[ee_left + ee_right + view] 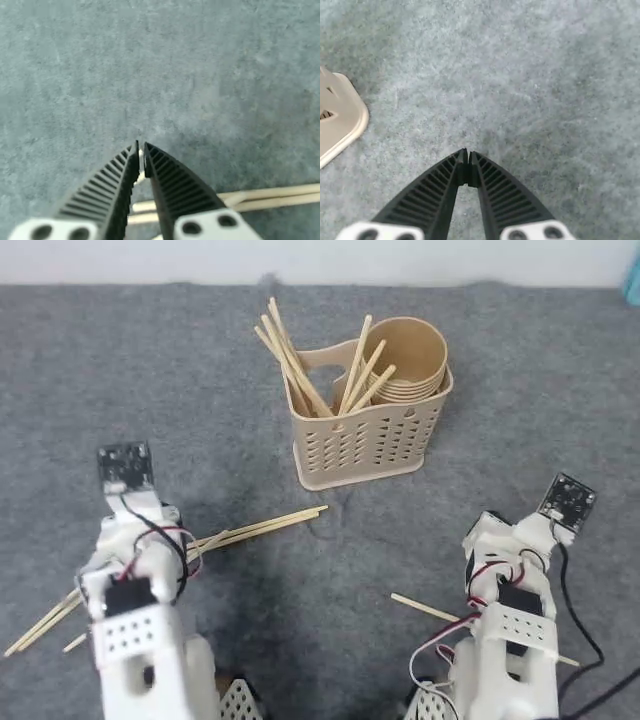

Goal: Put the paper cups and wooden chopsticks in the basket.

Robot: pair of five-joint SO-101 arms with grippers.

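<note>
- Left gripper: black ribbed jaws drawn together to a thin slit, tips not quite meeting. Nothing visibly gripped. It sits low over the grey mat.
- Loose chopsticks: pale wooden sticks lying flat on the mat, passing beneath the left gripper's jaws. A sliver of them shows through the slit. In the high view the bundle runs out from under the left arm toward the basket, stopping short of it.
- Right gripper: jaws fully closed, tips touching, holding nothing, over bare mat near a corner of the basket.
- Single chopstick: flat on the mat, running under the right arm.
- Basket: beige, perforated, upright, beyond both arms.
- Paper cups: nested stack, tilted, in the basket's right side.
- Upright chopsticks: several standing tilted in the basket, some leaning beside the cups.
</note>
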